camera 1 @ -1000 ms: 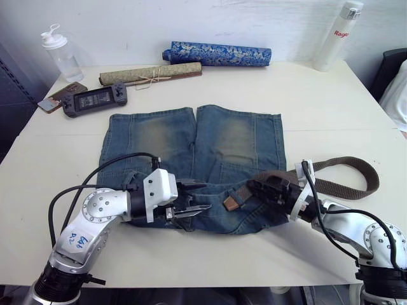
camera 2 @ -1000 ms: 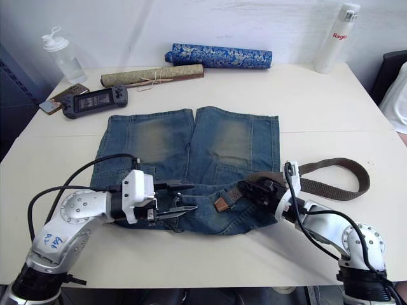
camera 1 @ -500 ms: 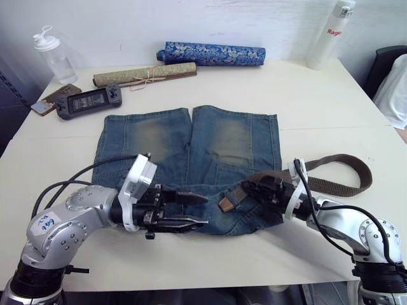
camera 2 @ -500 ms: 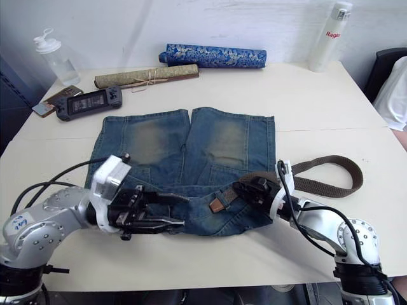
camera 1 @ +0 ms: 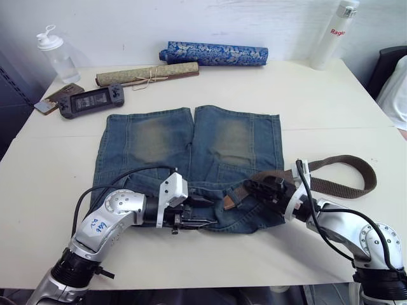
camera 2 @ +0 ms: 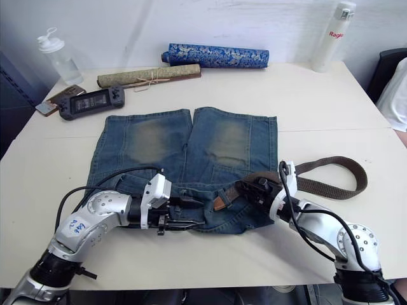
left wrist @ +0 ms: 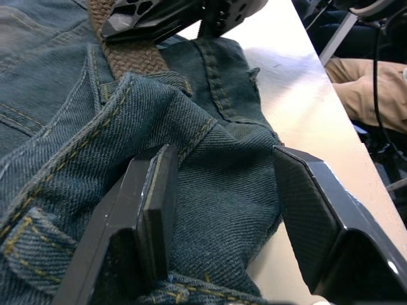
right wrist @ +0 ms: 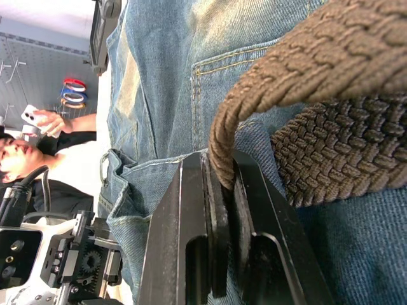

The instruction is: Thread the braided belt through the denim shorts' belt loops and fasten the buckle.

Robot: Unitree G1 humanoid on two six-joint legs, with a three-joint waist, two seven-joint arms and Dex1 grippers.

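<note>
2 bottles (camera 1: pixel 53 54) (camera 1: pixel 334 33), 2 rolls (camera 1: pixel 215 53) (camera 1: pixel 147 74), 1 shorts (camera 1: pixel 191 146), 1 belt (camera 1: pixel 337 171), 1 handheld console (camera 1: pixel 92 101).

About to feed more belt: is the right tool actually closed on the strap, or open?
Shut. In the right wrist view the right tool has the braided belt pinched edgewise, no gap either side.

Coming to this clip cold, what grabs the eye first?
The faded denim shorts spread flat mid-table, with both arms meeting at the near waistband. The right pincer is shut on the braided belt, whose long brown loop trails off toward the robot's right, while the left pincer is open astride a bunched fold of waistband. Along the far edge lies a blue patterned roll.
</note>
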